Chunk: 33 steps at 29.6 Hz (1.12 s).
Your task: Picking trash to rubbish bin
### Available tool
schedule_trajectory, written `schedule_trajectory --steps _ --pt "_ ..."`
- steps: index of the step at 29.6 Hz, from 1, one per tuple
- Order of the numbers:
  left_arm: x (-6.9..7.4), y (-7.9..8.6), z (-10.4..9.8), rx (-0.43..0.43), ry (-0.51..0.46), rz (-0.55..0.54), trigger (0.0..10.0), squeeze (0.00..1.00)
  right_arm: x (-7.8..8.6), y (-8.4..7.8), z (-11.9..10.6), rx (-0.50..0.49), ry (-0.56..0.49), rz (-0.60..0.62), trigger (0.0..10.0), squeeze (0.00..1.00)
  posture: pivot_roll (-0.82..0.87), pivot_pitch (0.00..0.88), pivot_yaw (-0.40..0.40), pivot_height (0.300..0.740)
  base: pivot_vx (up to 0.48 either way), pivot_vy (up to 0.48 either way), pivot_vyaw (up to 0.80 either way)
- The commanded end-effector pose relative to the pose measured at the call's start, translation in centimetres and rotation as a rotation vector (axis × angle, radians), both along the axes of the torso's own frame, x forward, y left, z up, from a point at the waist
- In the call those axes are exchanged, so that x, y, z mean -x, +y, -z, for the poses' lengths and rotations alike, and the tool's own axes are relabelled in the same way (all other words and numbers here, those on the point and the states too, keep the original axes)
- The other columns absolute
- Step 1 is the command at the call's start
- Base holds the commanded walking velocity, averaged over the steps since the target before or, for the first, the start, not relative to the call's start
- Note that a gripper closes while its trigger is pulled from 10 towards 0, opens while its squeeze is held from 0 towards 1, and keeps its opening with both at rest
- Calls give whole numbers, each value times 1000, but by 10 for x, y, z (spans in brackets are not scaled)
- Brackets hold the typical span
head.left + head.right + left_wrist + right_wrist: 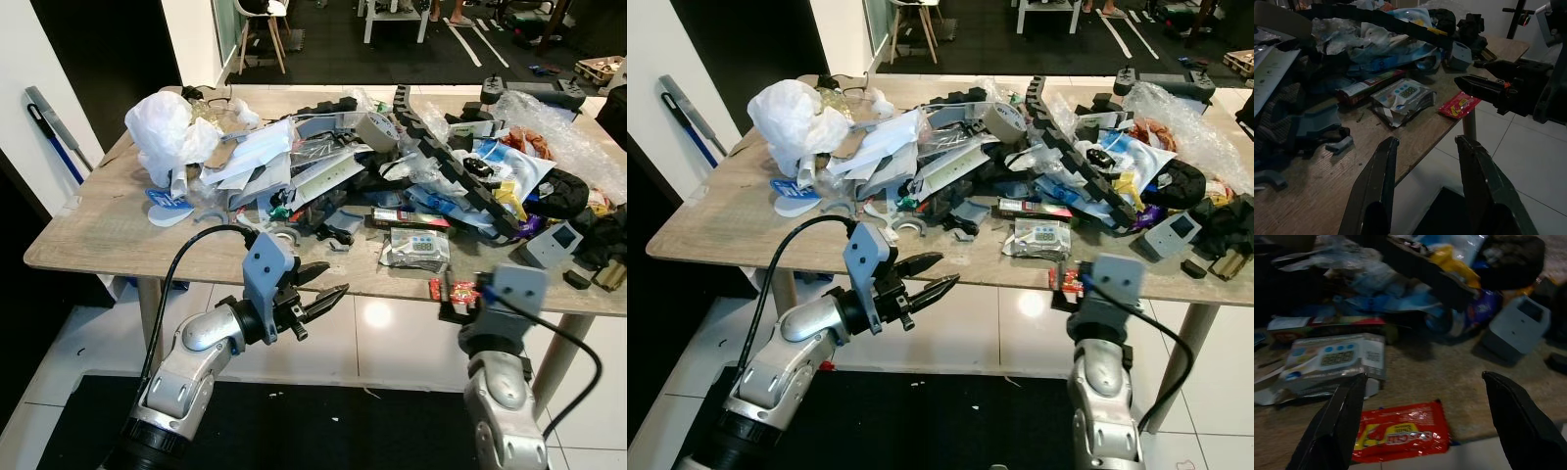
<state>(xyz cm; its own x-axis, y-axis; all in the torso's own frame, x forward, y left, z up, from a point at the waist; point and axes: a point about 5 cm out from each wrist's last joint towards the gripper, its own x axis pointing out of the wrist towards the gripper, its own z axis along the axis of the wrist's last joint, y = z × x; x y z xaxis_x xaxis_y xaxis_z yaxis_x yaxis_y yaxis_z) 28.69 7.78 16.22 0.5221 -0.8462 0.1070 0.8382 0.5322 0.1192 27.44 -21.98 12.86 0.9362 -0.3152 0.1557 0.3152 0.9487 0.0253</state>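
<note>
Trash lies heaped across a pale wood-grain table [88,230], and the nearest piece is a red snack wrapper [458,290] flat at the table's near edge, partly over the lip. The right gripper [1420,418] hovers at that edge with its fingers spread wide to either side of the wrapper, holding nothing. The wrapper carries yellow and white lettering that is too dim to read. The left gripper [323,291] hangs in front of the near edge, above the level of the tabletop, fingers parted and empty, with glossy white floor tiles [392,333] under it and a black mat [323,431] nearer the robot.

Just behind the wrapper sits a silver packet [415,247] printed with a digital timer face and round blue buttons; its text cannot be made out. Beside it lies a long, dark box [407,217] with a red end. A grey boxy device [549,242] stands to the right near the edge.

Farther back the heap thickens: black foam strips [460,162], a roll of tape [377,130], blue-and-white packaging [505,162], bubble wrap [563,127] and a crumpled white plastic bag [167,127] at the far left. A bare strip of tabletop runs along the near left edge. A mop handle [54,132] leans on the white wall to the left, and chair legs [260,39] stand on dark flooring beyond.
</note>
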Motion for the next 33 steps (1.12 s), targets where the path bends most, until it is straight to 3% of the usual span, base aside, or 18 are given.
schedule_trajectory --steps 1,7,8,9,10,11,18,33 --pt "2 2 4 -11 7 -4 10000 0 1 -1 6 -34 10 -11 10000 1000 -68 101 60 740 0 0 0" --pt "2 2 4 -12 5 -4 10000 0 -4 -5 9 -119 24 -9 10000 1000 -66 107 61 740 0 0 0" --pt "2 2 4 -12 5 -5 10000 0 -5 -6 10 -140 27 -9 10000 643 -64 109 61 740 0 0 0" --pt "2 3 4 -11 6 -5 10000 0 -7 -5 11 -191 25 -30 10000 86 -63 111 62 740 0 0 0" --pt "2 3 4 -11 6 -5 10000 0 -7 -5 11 -191 25 -30 10000 86 -63 111 62 740 0 0 0" --pt "2 3 4 -12 7 -4 10000 0 -7 -4 12 -210 25 -43 10000 0 -63 111 62 740 0 0 0" --pt "3 3 5 -14 10 1 10000 0 -8 -3 18 -290 48 -38 10000 0 -61 114 66 740 0 0 0" --pt "3 3 5 -18 13 4 10000 0 -7 -5 29 -295 114 -8 10000 0 -59 118 68 740 0 0 0"
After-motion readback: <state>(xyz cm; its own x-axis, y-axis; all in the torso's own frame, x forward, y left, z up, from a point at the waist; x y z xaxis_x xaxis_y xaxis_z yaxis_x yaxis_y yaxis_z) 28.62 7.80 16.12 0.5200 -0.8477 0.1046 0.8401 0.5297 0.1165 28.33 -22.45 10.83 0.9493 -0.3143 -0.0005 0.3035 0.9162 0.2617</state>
